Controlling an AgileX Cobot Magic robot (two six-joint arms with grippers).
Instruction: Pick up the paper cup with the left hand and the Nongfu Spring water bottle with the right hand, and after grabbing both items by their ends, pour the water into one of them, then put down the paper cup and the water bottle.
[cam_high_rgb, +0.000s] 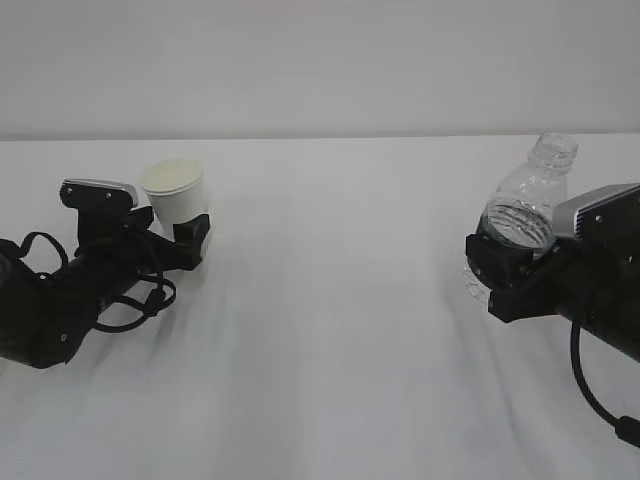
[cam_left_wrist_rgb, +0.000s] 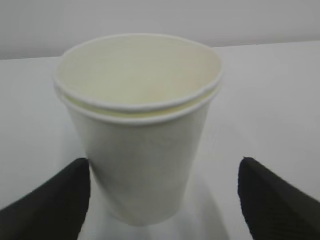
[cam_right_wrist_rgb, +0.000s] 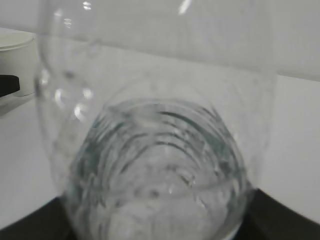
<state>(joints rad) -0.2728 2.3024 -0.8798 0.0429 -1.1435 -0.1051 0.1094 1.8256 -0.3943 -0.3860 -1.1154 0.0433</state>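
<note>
White desk (cam_high_rgb: 330, 330) everywhere, pale wall behind.

Left hand (cam_high_rgb: 90, 275) is lying low at 9 o'clock in the exterior view, cables looping off the arm. Left pincer (cam_high_rgb: 172, 232) is sitting wide open around the paper cup (cam_high_rgb: 175, 192). In the left wrist view the cup (cam_left_wrist_rgb: 137, 135) is standing upright between the two black fingers (cam_left_wrist_rgb: 52, 200); the one at 7 o'clock looks just against the cup wall, the one at 5 o'clock is clearly apart from it. A second rim line is showing just under the top rim, so it may be two nested cups; can't tell. Cream inside, can't see any contents. Whether its base is resting on the desk: can't tell.

Right hand (cam_high_rgb: 590, 270) is at 3 o'clock in the exterior view. Right pincer (cam_high_rgb: 510, 262) is sitting partway closed, clamping the Nongfu Spring water bottle (cam_high_rgb: 525, 205) around its lower body. Bottle is standing roughly upright, leaning slightly, open neck at 12 o'clock, no cap, dark band at the grip. Right wrist view is filled by the clear ribbed bottle (cam_right_wrist_rgb: 160, 150), blurred, with water visible in the lower part.

Cup and bottle are sitting well apart, opposite sides of the desk.
</note>
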